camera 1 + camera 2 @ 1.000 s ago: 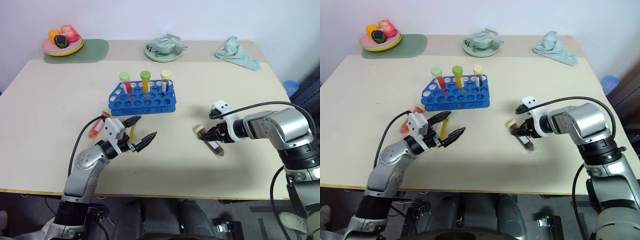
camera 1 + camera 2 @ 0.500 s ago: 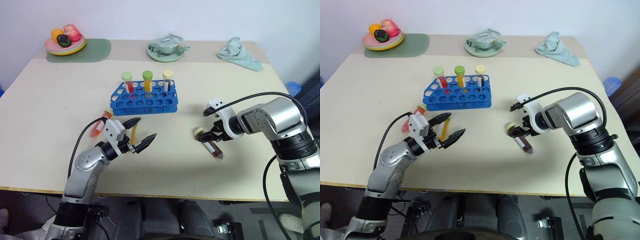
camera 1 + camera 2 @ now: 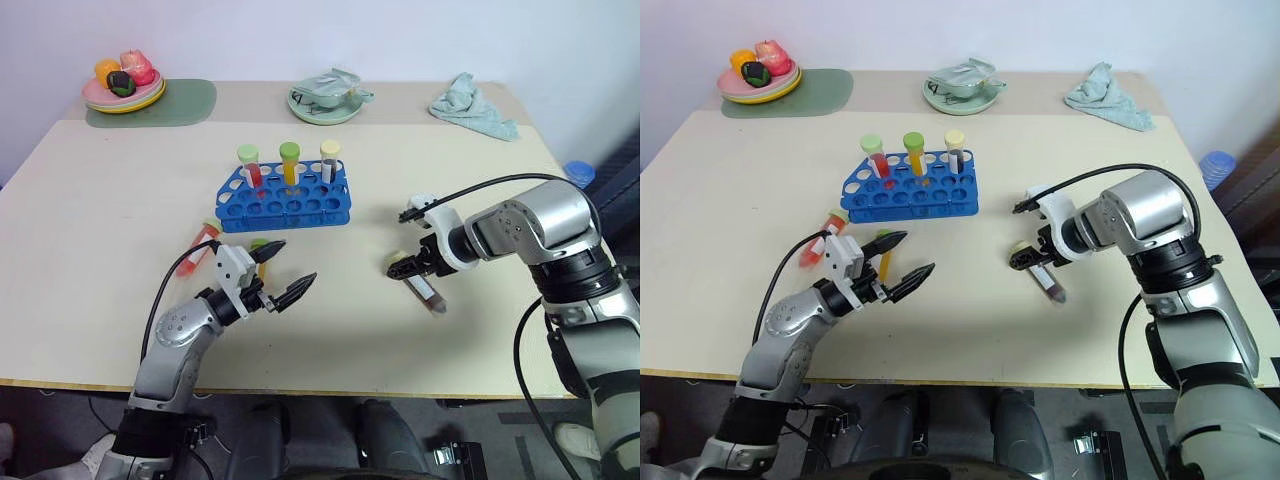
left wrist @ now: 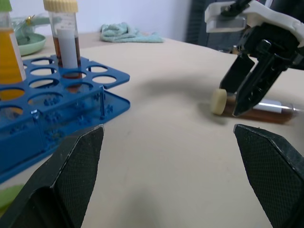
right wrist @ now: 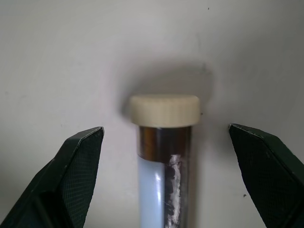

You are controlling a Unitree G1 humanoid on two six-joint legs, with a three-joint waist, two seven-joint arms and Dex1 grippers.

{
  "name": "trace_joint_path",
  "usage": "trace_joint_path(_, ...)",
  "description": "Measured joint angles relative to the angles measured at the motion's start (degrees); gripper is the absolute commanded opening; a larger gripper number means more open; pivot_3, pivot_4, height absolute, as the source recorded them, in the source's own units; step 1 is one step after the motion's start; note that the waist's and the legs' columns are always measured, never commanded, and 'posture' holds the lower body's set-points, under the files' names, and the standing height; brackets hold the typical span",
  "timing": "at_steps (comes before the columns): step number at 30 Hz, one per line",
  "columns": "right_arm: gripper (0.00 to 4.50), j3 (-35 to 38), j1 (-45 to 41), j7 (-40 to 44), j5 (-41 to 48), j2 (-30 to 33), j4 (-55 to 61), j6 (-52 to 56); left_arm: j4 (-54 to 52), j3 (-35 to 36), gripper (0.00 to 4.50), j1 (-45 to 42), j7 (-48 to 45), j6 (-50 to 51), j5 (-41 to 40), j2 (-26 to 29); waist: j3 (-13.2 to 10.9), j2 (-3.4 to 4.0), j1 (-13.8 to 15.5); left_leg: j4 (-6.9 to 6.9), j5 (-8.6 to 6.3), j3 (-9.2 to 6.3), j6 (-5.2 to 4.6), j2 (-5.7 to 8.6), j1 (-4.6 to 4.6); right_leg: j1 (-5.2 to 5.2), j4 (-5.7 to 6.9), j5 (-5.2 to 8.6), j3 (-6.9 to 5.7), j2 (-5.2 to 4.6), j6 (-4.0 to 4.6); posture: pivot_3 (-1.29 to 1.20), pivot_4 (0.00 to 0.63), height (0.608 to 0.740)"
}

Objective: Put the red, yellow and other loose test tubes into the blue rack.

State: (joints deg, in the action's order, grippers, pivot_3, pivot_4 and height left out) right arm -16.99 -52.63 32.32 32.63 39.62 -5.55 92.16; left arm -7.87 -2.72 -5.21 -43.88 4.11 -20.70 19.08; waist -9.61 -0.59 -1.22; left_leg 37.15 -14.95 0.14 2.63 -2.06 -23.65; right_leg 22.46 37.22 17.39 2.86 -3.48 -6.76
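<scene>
The blue rack (image 3: 285,205) stands mid-table with three capped tubes upright in its back row. A dark brown test tube (image 3: 424,290) with a cream cap (image 5: 165,110) lies flat on the table. My right gripper (image 3: 412,262) points steeply down over its cap end, open, with one finger on each side and not touching it. A red test tube (image 3: 199,246) and a yellow test tube (image 3: 883,258) lie near my left gripper (image 3: 290,264). That gripper hovers open and empty, partly covering the yellow tube.
At the back of the table are a plate of toy food (image 3: 124,84) on a green mat (image 3: 190,100), a green bowl (image 3: 325,100) and a crumpled teal cloth (image 3: 472,107). A black cable (image 3: 480,185) loops over my right forearm.
My right wrist has tipped more steeply down over the brown tube's cap end and its fingers have spread much wider. The tube still lies flat. The left gripper has kept still.
</scene>
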Motion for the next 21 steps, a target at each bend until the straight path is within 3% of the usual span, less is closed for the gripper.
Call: trace_joint_path(21, 4.29, 0.86, -2.45, -3.99, 0.15, -4.89, -3.94, 0.0, -1.86, 0.03, 4.5, 1.04, 0.94, 0.63, 0.02, 0.48, 0.04, -0.06, -1.38, -0.02, 0.0, -0.01, 0.0, -0.16, 0.11, -0.06, 0.05, -0.01, 0.01, 0.15, 0.01, 0.0, 0.15, 0.74)
